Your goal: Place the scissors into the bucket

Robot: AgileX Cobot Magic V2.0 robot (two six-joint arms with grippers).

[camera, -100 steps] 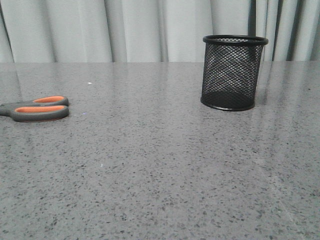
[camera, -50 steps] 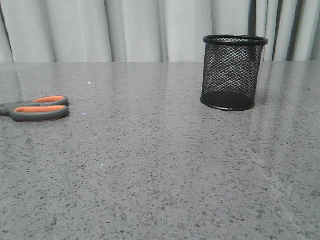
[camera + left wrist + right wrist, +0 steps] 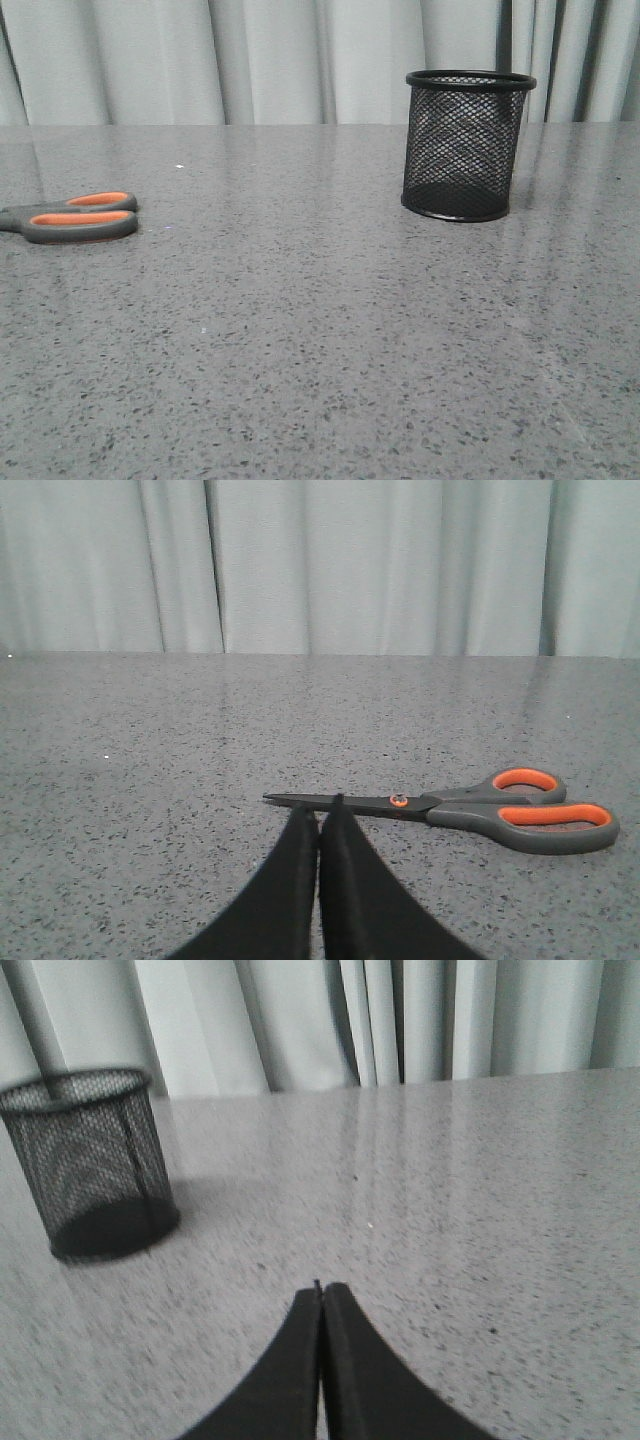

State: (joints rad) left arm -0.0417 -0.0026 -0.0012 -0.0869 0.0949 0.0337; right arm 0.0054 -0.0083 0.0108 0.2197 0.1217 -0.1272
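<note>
Two things lie on the grey speckled stone bench (image 3: 320,330). The scissors with dark grey handles and orange inside the finger loops (image 3: 75,217) lie flat at about nine o'clock on the bench in the front view, right at the left edge of that picture, so only the handles show there. The small black wire-mesh bucket with a solid black rim and base (image 3: 465,145) stands upright at about one o'clock, far back near the pale grey curtain (image 3: 260,60). The scissors and the bucket are well apart, and the scissors are not in the bucket.

In the left wrist view the whole scissors (image 3: 470,811) show. The blades are shut and thin and dark, and the sharp end points away from the orange loops. The left tool (image 3: 320,820) has two black fingers pressed together with no gap between them, and it holds nothing. Its tip sits just in front of the blades, near the sharp end. I cannot tell if it touches them.

In the right wrist view the right tool (image 3: 322,1292) is also closed tight, its two black fingers side by side, with nothing in it. It hangs low over bare bench. The bucket (image 3: 90,1160) stands well apart from it, with a soft shadow beside it.
</note>
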